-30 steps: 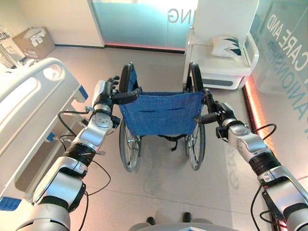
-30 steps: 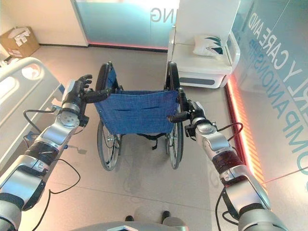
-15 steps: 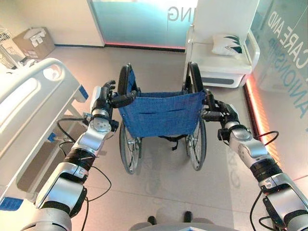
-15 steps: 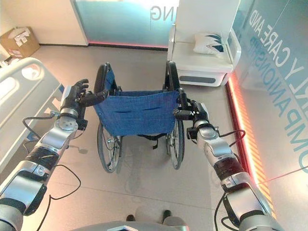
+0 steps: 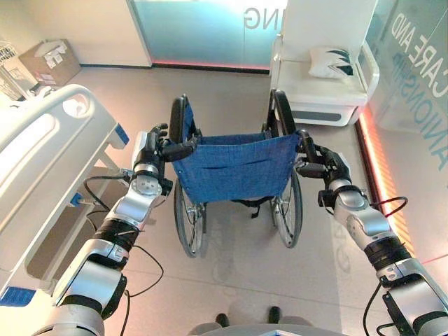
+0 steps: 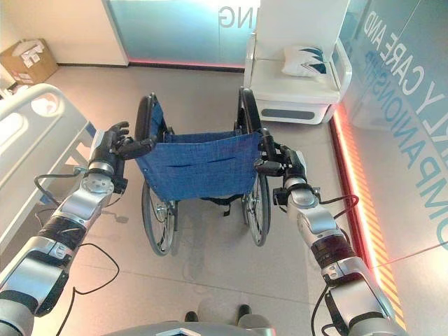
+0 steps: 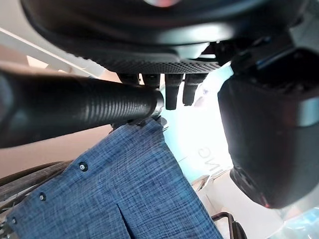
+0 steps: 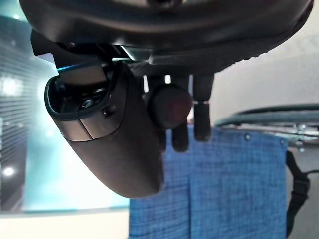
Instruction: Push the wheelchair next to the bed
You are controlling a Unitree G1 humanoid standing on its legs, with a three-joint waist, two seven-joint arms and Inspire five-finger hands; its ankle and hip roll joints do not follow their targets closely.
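Left eye view looks down on a room with a pale floor (image 5: 238, 273), where a white hospital bed (image 5: 42, 161) runs along the robot's left side, its moulded side rail facing the middle of the room. Far ahead on the right stands a white armchair (image 5: 318, 98) with a patterned cushion (image 5: 330, 64) on its seat, and a frosted glass wall (image 5: 203, 31) closes off the back of the room. A cardboard box (image 5: 49, 61) sits on the floor in the far left corner.

Straight ahead of the robot is the wheelchair (image 5: 234, 164), seen from behind, with a blue fabric backrest, two large spoked wheels and black armrest pads. It stands just beside the foot end of the bed, apart from it, with a strip of floor between its left wheel and the bed frame.

At the left push handle (image 7: 84, 107) is the left hand (image 5: 150, 147); in the left wrist view the ribbed black grip lies beside the open fingers (image 7: 172, 92), not yet held. Gripping the right push handle (image 8: 169, 107) is the right hand (image 5: 334, 168), whose fingers curl round the rounded end of the grip in the right wrist view.
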